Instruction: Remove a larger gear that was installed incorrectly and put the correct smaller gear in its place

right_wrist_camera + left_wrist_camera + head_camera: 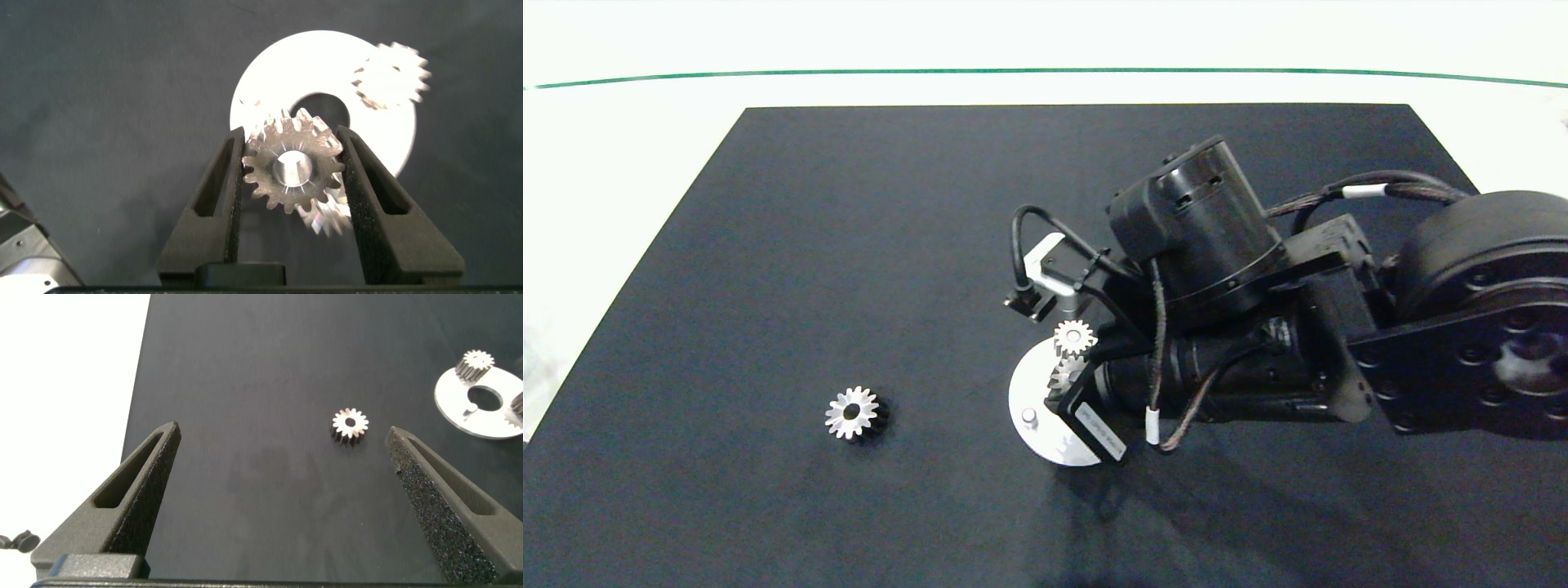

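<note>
The larger gear [852, 412], with star-like teeth, a dark centre hole and a dark side, lies alone on the black mat, left of the round silver base plate [1031, 384]. In the left wrist view it [350, 425] lies beyond my open left gripper [282, 482]. Another gear [1075, 336] with blunt teeth stands at the plate's far edge [391, 75]. My right gripper [292, 139] is over the plate, shut on the smaller gear [292, 167] with pointed teeth and a silver centre.
A bare peg [1029, 416] stands on the plate's near left part. The plate has a round centre hole [327, 106]. The right arm [1217, 327] covers the plate's right side. The mat [849, 245] ends at a white table edge.
</note>
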